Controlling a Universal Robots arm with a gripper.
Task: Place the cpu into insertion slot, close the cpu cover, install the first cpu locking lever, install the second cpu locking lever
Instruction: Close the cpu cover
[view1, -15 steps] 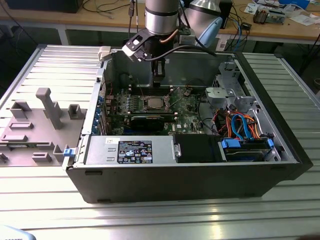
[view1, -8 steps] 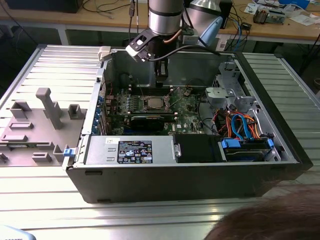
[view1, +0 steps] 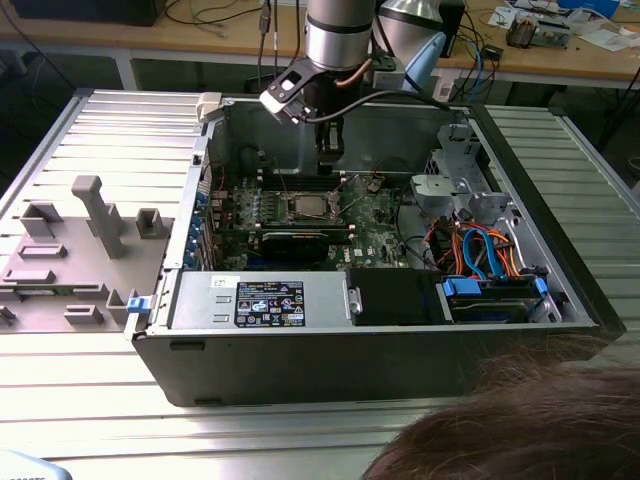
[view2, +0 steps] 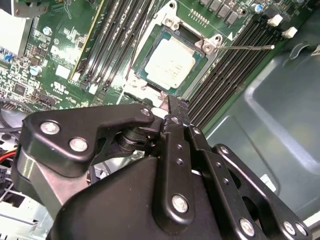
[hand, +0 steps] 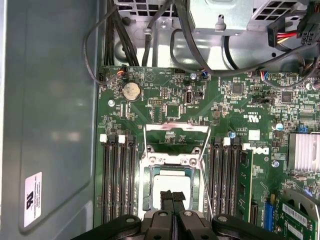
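The cpu (view2: 170, 62) lies flat in the insertion slot (view2: 150, 37) on the green board, its silvery top bare; it also shows in the first wrist view (hand: 172, 181). A thin metal frame, the cpu cover (hand: 176, 129), stands raised off the far side of the slot. A thin lever rod (view2: 247, 47) sticks out beside the slot. My gripper (hand: 172, 196) hangs just above the cpu's near edge, its black fingers pressed together with nothing seen between them. In the exterior view the gripper (view1: 330, 150) hovers inside the open case above the slot (view1: 308, 207).
Long black memory slots (hand: 117, 180) flank the socket on both sides. Cables (hand: 150, 35) run past the board's far end. Drive bays and orange and blue cables (view1: 480, 255) fill the case's right. A grey fixture plate (view1: 80, 240) lies at the left. A person's hair (view1: 520, 420) shows at the front.
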